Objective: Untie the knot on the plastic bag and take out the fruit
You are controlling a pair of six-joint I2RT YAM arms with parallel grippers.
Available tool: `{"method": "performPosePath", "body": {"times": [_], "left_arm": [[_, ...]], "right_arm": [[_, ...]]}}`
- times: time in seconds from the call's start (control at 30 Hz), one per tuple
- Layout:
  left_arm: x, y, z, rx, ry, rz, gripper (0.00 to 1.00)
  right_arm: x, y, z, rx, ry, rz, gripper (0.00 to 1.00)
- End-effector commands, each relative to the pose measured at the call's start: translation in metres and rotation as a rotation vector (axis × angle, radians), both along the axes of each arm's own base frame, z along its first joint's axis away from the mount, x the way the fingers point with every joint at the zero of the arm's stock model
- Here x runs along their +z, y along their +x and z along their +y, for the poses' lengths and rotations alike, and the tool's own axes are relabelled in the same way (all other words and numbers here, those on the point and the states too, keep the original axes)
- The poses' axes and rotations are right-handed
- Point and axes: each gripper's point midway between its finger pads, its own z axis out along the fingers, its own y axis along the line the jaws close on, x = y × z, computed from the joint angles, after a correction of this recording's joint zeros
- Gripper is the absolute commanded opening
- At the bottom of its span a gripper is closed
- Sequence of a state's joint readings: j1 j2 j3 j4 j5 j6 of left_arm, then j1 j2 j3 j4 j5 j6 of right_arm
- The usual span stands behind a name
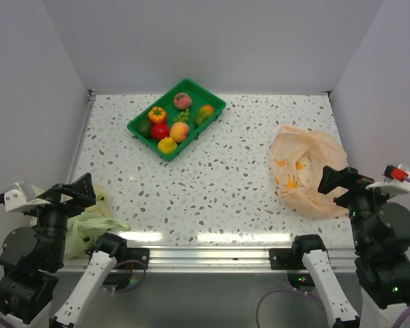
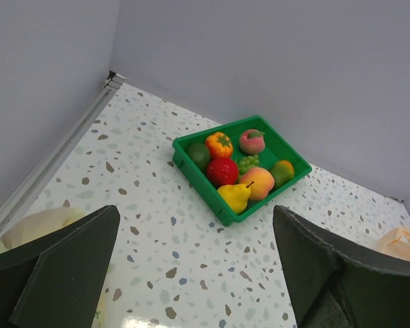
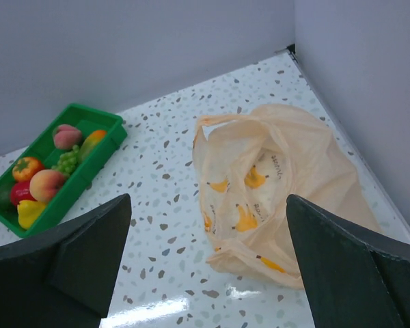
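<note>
The pale orange plastic bag [image 1: 306,169] lies flat and open on the right of the table, with no knot and no fruit showing in it; it also shows in the right wrist view [image 3: 280,188]. The fruit [image 1: 172,121] sits in the green tray [image 1: 212,104] at the far middle, also in the left wrist view [image 2: 238,167]. My right gripper [image 1: 336,188] is open and empty over the bag's near right edge [image 3: 208,260]. My left gripper [image 1: 74,195] is open and empty at the near left [image 2: 191,273].
A yellow-green bag [image 1: 89,222] lies at the near left corner under my left arm. White walls close the back and both sides. A metal rail [image 1: 205,256] runs along the near edge.
</note>
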State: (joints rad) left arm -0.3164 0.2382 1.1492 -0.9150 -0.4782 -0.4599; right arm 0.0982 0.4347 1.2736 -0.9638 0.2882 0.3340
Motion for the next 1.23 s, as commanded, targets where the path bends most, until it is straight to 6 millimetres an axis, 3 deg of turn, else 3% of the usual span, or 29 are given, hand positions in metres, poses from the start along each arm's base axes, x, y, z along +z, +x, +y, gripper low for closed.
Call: {"method": "performPosePath", "body": {"times": [0.0, 0.2, 0.53, 1.2], "left_arm": [[0.015, -0.018, 0.015, 0.05, -0.018, -0.082, 1.0], [0.011, -0.026, 0.022, 0.08, -0.05, -0.12, 1.0], [-0.018, -0.006, 0.011, 0.064, -0.067, -0.065, 1.0], [-0.034, 0.023, 0.01, 0.113, -0.039, -0.027, 1.0]], "right_arm": [[0.009, -0.016, 0.002, 0.055, -0.084, -0.102, 0.99], [0.001, -0.037, 0.001, 0.054, -0.077, -0.231, 0.99], [-0.029, -0.021, 0.009, 0.088, -0.057, -0.171, 0.99], [-0.037, -0.01, 0.012, 0.102, -0.078, -0.188, 0.99]]}}
